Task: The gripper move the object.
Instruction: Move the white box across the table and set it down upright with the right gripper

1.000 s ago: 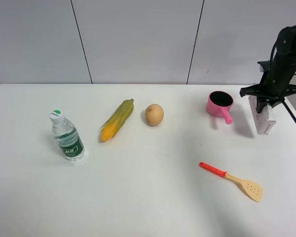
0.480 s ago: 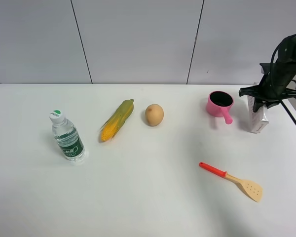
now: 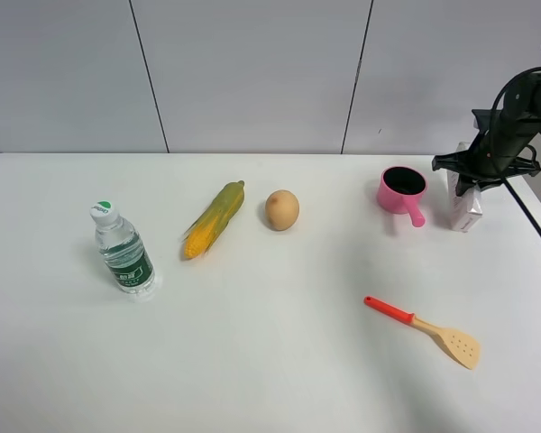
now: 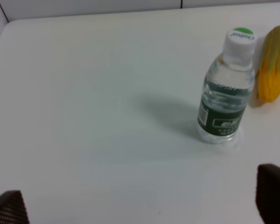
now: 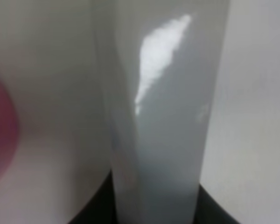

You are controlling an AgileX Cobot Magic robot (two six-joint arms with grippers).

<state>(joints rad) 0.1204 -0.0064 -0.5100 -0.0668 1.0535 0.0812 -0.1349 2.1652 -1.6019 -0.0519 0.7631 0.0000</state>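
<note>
Pale grey panelled wall is running along the upper frame, white table is spreading out below, lighting's looking soft.

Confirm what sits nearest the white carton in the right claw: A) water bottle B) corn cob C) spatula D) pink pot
D: the pink pot stands just beside the white carton that the right claw grips, in the exterior high view.

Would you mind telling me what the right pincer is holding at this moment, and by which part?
The right pincer is shut on the white carton, gripping it by its upper end, with the rest of the carton reaching down to the table.
</note>
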